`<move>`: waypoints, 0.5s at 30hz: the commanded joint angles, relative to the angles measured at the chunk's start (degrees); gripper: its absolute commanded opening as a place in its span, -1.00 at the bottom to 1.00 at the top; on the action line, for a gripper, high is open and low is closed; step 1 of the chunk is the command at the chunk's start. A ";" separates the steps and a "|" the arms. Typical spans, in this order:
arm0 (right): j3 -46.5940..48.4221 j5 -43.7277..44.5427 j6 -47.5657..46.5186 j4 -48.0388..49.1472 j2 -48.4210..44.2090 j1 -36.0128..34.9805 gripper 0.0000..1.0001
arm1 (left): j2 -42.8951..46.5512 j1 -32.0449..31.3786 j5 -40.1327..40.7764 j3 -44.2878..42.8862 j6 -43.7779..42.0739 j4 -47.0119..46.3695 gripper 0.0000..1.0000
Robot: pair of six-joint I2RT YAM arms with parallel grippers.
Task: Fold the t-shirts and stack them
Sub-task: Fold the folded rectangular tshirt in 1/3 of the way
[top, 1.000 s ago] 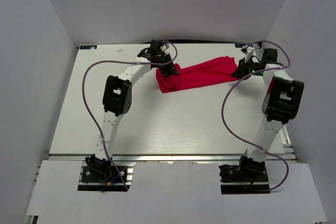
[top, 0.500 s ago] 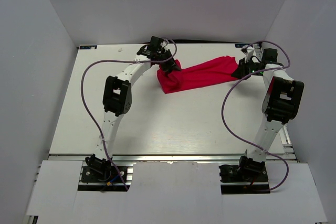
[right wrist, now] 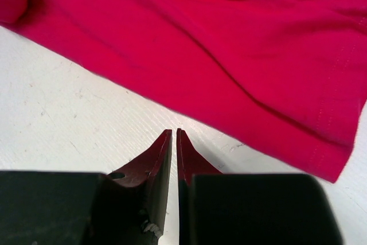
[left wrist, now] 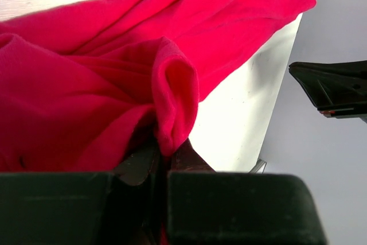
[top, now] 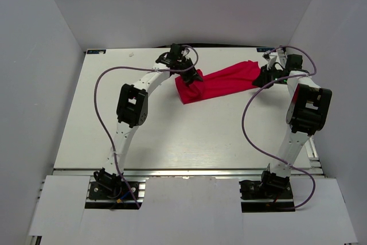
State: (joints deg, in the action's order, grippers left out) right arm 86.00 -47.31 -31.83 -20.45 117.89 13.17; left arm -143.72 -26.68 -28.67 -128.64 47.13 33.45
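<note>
The red t-shirt [top: 223, 82] lies bunched in a long strip across the far part of the white table [top: 172, 130]. My left gripper [top: 192, 77] is at the strip's left end, shut on a pinched fold of the t-shirt [left wrist: 172, 90], which rises from between the jaws of the left gripper [left wrist: 166, 150]. At the strip's right end my right gripper [top: 261, 78] rests low over the table. In the right wrist view the right gripper [right wrist: 174, 133] is shut with nothing in it, just short of the hem of the t-shirt [right wrist: 229, 38].
Grey walls enclose the table on the left, back and right. Purple cables [top: 100, 101] loop off both arms. A black part of the right arm [left wrist: 335, 87] shows at the right of the left wrist view, past the table's edge.
My left gripper has moved right, carrying the shirt's left end with it, so the strip is shorter and more bunched. The right gripper has stayed still.
</note>
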 commanded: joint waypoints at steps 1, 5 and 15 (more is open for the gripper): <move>-0.48 -1.03 0.46 1.20 -2.75 0.37 -0.73 | 0.20 -0.57 -0.43 -1.53 1.91 -2.34 -0.95; -0.74 -1.12 0.55 1.29 -2.75 0.37 -0.73 | 0.02 -0.66 0.45 -0.57 2.78 -2.78 -0.59; -1.18 -1.29 0.28 1.02 -3.19 0.37 -0.73 | 0.63 -0.66 -0.42 -5.47 5.95 -4.88 0.96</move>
State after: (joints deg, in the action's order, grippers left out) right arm 85.30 -47.31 -31.83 -20.38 117.80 13.17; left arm -145.21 -27.14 -28.53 -129.86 51.75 30.48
